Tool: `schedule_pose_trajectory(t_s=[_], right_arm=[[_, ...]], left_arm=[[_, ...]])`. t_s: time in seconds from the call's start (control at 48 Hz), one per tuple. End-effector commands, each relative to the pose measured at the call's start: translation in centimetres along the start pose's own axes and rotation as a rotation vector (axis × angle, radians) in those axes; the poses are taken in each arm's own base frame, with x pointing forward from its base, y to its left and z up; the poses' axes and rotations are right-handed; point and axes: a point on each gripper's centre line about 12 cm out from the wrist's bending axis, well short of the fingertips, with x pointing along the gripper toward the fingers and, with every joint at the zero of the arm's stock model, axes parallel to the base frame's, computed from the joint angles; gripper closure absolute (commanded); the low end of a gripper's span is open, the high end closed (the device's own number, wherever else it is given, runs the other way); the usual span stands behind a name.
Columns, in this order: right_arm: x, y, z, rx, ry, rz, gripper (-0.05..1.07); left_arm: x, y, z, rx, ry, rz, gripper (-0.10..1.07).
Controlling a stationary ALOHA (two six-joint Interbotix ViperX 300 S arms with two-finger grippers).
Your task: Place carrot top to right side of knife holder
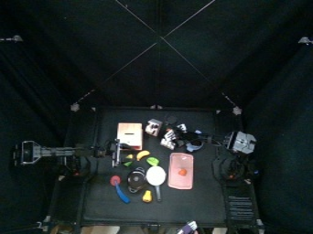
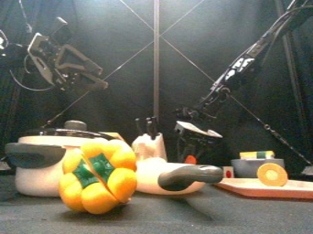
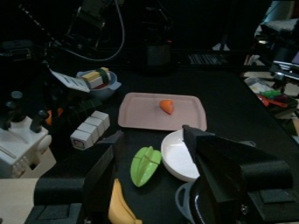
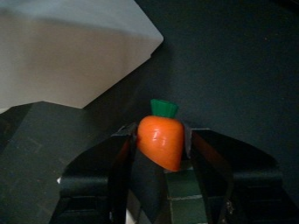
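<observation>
From above, two arms reach over one table (image 1: 91, 206); the left arm (image 1: 43, 151) reaches in from the left edge, and the right arm (image 1: 239, 142) comes in from the right toward one white knife holder (image 1: 156, 126), its tip just to that holder's right; one pink tray (image 1: 181, 181) lies nearer the front with a single orange piece (image 1: 181, 171) on it, and a pale board (image 1: 128, 132) lies left of the holder; the small bright things in the middle are too small to count; from the front, one yellow pepper (image 2: 98, 178) stands nearest, one lidded pot (image 2: 55, 151) behind it, one white bowl (image 2: 166, 178) with a dark handle beside it, and the knife holder (image 2: 149, 146) behind that, with the right arm hanging just to its right; the tray (image 2: 263, 190) sits at the right; from the left wrist, the left gripper (image 3: 163, 175) has its jaws spread wide with nothing between them, above a green pod (image 3: 146, 164) and the bowl (image 3: 181, 149); one orange piece (image 3: 167, 106) lies on the tray (image 3: 140, 114); from the right wrist, the right gripper (image 4: 162, 131) has its two jaws pressed on either side of one carrot top (image 4: 163, 147), green tuft pointing away from the wrist, held over dark tabletop beside a white surface (image 4: 70, 52).
</observation>
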Motion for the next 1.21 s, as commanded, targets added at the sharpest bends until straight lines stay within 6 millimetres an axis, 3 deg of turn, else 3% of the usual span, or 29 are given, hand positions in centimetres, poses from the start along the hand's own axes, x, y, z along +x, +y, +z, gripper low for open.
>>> schedule_pose_trajectory(t_s=[0.0, 0.208, 1.188], right_arm=[[-0.74, 0.41, 1.31, 0.009, -0.037, 0.02, 0.2], [-0.75, 0.43, 1.27, 0.008, -0.036, 0.018, 0.11], [-1.51, 0.29, 1.79, 0.009, -0.048, -0.002, 0.11]], left_arm=[[0.14, 0.12, 0.6, 0.003, -0.023, 0.002, 0.06], [0.14, 0.13, 0.59, 0.003, -0.021, 0.003, 0.06], [0.1, 0.11, 0.49, 0.002, -0.02, 0.002, 0.06]])
